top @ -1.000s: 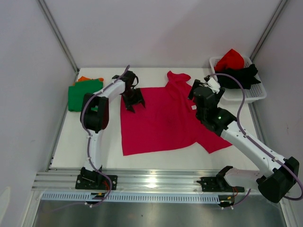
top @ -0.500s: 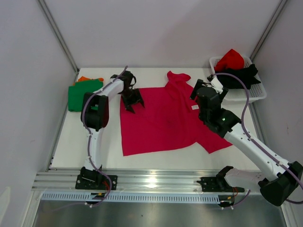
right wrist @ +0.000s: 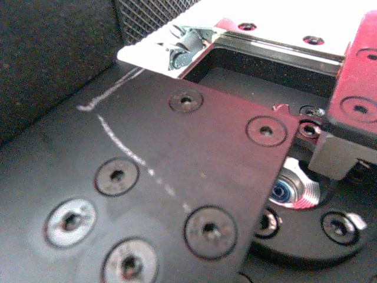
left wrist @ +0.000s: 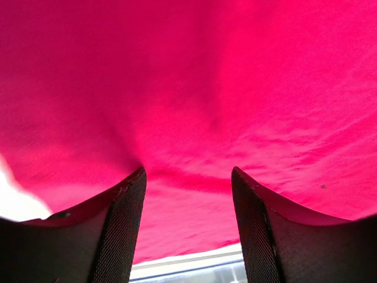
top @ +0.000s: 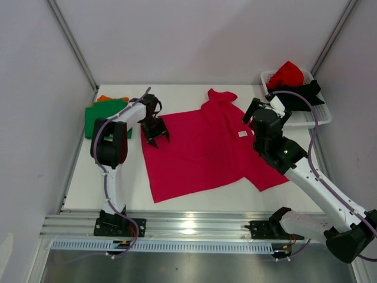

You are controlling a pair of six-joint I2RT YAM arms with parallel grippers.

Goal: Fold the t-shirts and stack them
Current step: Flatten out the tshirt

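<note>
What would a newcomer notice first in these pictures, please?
The big pink shirt spread across the middle of the table, with the left end effector on its far-left corner. Then the white basket at the far right, holding a red shirt and a black shirt, and a green shirt at the far left.

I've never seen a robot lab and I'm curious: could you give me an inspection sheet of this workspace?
Surface: white table.
Job's things: magenta-pink t-shirt spread flat mid-table; folded green t-shirt far left, orange t-shirt peeking from behind it; red t-shirt and black t-shirt heaped in white lattice basket, far right.
Clutter: nothing seen.
Grippers: left tool open, down on the pink shirt's left edge; right tool open, empty, raised near the basket.
Cables: purple cables loop along both arms.
Surroundings: pale walls, metal rail in front.
</note>
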